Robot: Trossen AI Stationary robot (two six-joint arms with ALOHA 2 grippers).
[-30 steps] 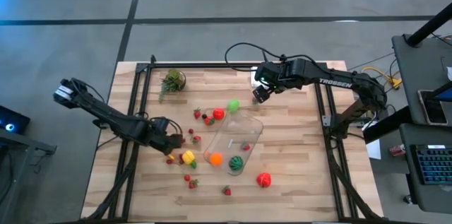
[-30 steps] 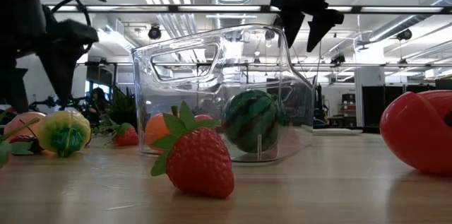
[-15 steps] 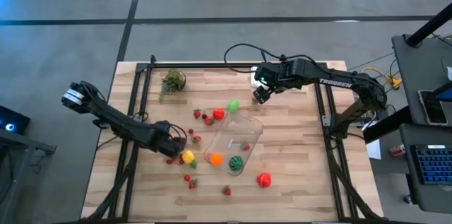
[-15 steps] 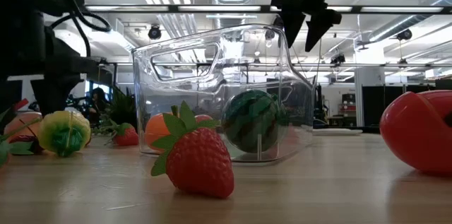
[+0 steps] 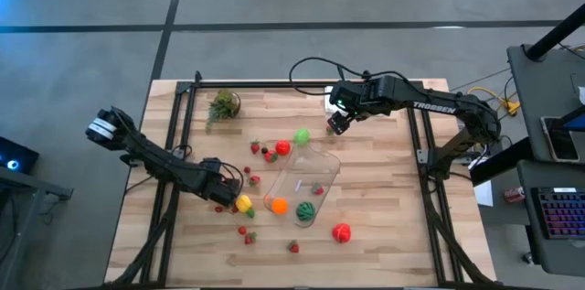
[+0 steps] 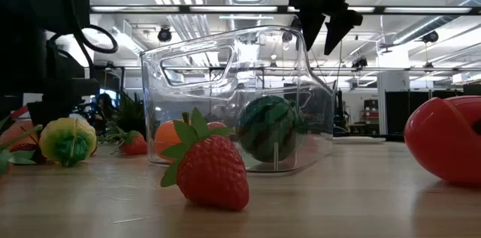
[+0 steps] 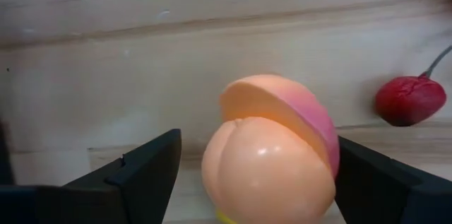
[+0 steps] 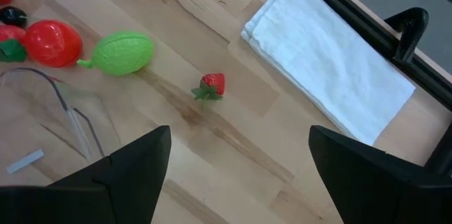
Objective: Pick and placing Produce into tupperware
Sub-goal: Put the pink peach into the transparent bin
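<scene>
My left gripper [image 5: 226,195] is low over the table, left of the clear tupperware [image 5: 303,185]. It is open, with one finger on each side of a peach-coloured fruit [image 7: 268,160]; I cannot tell whether either finger touches it. The tub [image 6: 237,95] holds an orange piece [image 5: 279,205], a green watermelon [image 5: 306,209] and a small strawberry. My right gripper [image 5: 337,125] hangs open in the air beyond the tub's far end, above bare wood [image 8: 240,139]. A green fruit [image 8: 123,53], a red tomato [image 8: 53,42] and a strawberry [image 8: 212,85] lie below it.
A yellow piece [image 5: 243,203] lies just right of the left gripper, and a small dark-red piece [image 7: 409,100] is close by. A red pepper [image 5: 341,232] and strawberries [image 6: 210,170] lie near the near edge. There is a potted plant [image 5: 222,104] at far left and a folded white cloth [image 8: 328,58] at the far edge.
My left gripper has moved toward the table's right and near edge and come down around the peach-coloured fruit. The right arm has kept still, and no produce has visibly moved.
</scene>
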